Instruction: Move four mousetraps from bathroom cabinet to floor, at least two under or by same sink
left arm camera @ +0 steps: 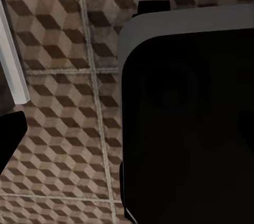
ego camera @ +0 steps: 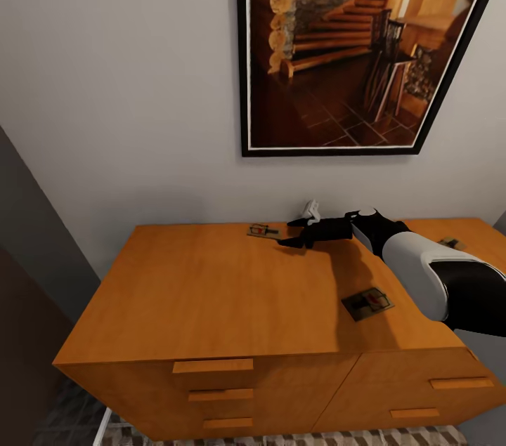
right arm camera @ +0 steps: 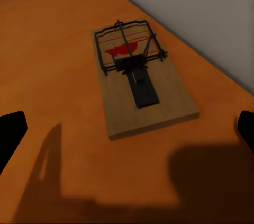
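The orange-brown cabinet stands against the wall, and three mousetraps lie on its top. One mousetrap is near the back edge, just ahead of my right gripper, which hovers low over the top, open and holding nothing. A second mousetrap rests near the front right. The third mousetrap peeks out behind my right forearm. My left gripper hangs low over the cube-patterned bathroom floor; one black fingertip stands far out to the side.
A large framed picture hangs on the wall above the cabinet. The drawers with bar handles are closed. A dark wall or panel flanks the cabinet's left side. A dark part of my body looms beside the left gripper.
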{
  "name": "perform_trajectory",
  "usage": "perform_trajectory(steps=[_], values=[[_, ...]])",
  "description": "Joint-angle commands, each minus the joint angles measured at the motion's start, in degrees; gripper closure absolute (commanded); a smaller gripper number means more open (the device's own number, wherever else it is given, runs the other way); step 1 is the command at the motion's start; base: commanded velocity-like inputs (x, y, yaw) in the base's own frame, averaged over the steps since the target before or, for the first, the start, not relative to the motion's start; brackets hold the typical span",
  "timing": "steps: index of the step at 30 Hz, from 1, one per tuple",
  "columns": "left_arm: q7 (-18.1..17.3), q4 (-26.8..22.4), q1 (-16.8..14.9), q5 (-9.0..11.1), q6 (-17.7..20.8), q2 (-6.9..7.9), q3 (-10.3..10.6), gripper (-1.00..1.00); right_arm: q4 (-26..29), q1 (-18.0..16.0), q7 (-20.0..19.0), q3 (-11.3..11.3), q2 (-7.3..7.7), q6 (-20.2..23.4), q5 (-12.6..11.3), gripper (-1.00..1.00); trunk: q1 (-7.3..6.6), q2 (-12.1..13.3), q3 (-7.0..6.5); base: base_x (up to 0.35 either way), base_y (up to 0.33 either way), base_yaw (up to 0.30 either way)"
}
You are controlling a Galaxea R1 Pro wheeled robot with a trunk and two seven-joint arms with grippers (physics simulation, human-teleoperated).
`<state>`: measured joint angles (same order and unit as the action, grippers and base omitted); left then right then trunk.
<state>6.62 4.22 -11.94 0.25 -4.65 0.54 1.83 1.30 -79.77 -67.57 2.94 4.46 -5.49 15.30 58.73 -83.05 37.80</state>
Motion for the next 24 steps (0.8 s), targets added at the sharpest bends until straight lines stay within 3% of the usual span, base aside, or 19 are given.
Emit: perform_trajectory(steps=[1, 24], values=[[0.1, 0.3, -0.1, 0.0, -0.4, -0.01, 0.2, -1.00, 0.0, 0.0, 0.0, 0.3, 0.02, -0.6, 0.1, -1.00, 0.00, 0.0, 0.14, 0.000, 0.000, 0.000], [0.1, 0.3, -0.1, 0.0, -0.4, -0.01, 0.2, -1.00, 0.0, 0.0, 0.0, 0.2, 0.02, -0.6, 0.1, -1.00, 0.00, 0.0, 1.07, 0.000, 0.000, 0.000]])
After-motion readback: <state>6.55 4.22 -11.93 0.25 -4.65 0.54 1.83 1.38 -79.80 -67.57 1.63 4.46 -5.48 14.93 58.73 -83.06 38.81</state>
